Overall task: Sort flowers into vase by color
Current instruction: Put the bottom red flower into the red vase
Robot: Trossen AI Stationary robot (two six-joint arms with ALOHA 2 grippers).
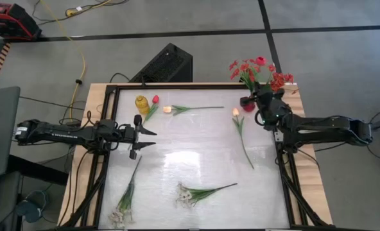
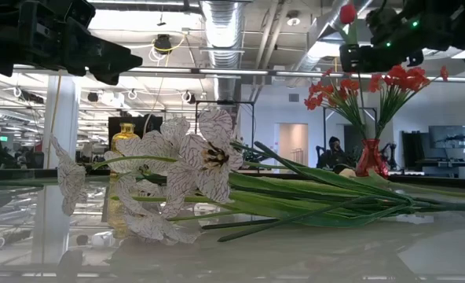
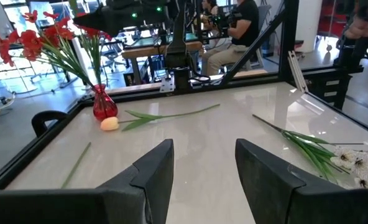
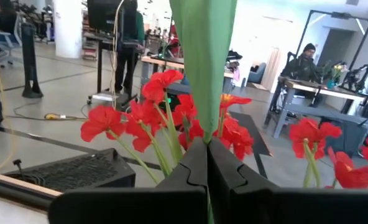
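Jaws of the right gripper (image 4: 207,163) are pinching a red tulip (image 1: 261,61) by its stalk above the red vase (image 2: 371,159); misaimed, it risks snagging the red blossoms (image 4: 165,118). Left gripper (image 1: 148,136) is hovering parted and empty; other flowers (image 1: 196,192) are lying on the desk (image 1: 196,160).

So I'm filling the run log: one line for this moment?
right gripper: shut on green stem, over red vase | left gripper: open, waiting, table's left | cream tulip, white sprays: on table
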